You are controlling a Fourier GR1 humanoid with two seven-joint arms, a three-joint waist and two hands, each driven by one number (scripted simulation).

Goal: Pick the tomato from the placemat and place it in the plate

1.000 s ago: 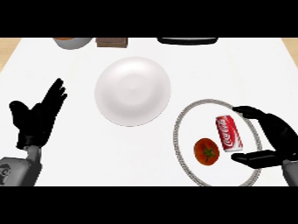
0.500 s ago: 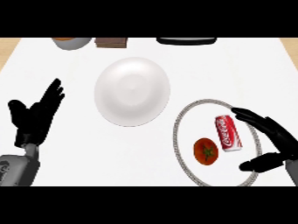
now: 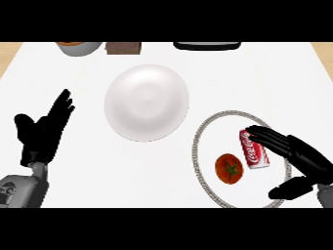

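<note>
Tomato [image 3: 229,168], red with a dark green star at its stem, lies on the round placemat [image 3: 218,133], just beside a red can [image 3: 253,151]. We see the right hand [image 3: 307,160] spread wide near it, holding nothing. The left hand [image 3: 45,131] rests open, left of the white plate [image 3: 147,102].

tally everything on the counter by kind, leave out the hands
tomato: 1
can: 1
plate: 1
placemat: 1
bowl: 1
brown box: 1
black item, far edge: 1
total: 7
</note>
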